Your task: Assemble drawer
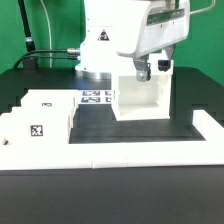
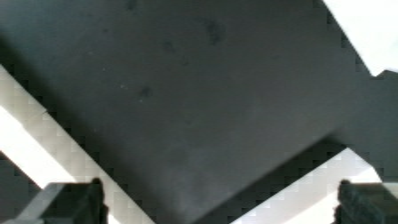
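The drawer's white cube-like housing (image 1: pixel 140 97) stands upright on the black table, at the middle of the exterior view. Two small white trays lie to the exterior view's left: one further back (image 1: pixel 45 105), one nearer with a square tag on it (image 1: pixel 36 131). My gripper (image 1: pixel 152 70) hangs in front of the housing, over bare table, open and empty. In the wrist view the gripper (image 2: pixel 217 192) has its two dark fingers (image 2: pixel 71 205) wide apart. Between them run white edges (image 2: pixel 302 178) that meet in a V around a dark surface; I take them for the corner of the table's low white wall.
The marker board (image 1: pixel 96 97) lies flat behind the trays, left of the housing. A long low white wall (image 1: pixel 140 152) edges the table's front and turns up the exterior view's right side (image 1: pixel 208 125). Black cables hang at the back left.
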`<state>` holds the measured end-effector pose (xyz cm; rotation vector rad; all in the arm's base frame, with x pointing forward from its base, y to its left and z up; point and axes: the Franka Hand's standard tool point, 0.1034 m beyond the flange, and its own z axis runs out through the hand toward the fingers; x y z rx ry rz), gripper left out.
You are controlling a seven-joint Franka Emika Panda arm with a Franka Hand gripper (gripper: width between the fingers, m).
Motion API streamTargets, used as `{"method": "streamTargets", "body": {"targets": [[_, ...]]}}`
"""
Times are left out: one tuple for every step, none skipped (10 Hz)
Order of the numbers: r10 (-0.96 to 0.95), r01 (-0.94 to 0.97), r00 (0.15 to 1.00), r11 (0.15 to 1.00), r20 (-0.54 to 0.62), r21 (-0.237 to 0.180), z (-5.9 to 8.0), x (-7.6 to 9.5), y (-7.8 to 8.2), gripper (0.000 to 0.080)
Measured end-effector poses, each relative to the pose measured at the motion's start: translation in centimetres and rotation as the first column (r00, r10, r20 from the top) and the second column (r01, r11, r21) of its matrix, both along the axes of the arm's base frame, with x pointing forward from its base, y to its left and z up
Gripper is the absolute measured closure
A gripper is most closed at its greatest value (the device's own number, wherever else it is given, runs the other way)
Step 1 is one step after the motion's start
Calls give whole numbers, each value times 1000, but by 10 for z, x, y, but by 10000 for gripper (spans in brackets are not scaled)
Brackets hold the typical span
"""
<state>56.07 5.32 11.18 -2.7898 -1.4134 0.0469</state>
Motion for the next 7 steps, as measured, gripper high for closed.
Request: {"method": "streamTargets", "body": {"targets": [[0, 0, 1000, 1000, 0, 0, 0, 0, 0, 150], [0, 0, 1000, 1000, 0, 0, 0, 0, 0, 150], [0, 0, 1000, 1000, 0, 0, 0, 0, 0, 150], [0, 0, 1000, 1000, 0, 0, 0, 0, 0, 150], [0, 0, 1000, 1000, 0, 0, 0, 0, 0, 150], [-41, 41, 999, 999, 19, 1, 2, -1, 1, 150], [-107, 107, 993, 994, 54, 5, 10, -14, 4, 150]]}}
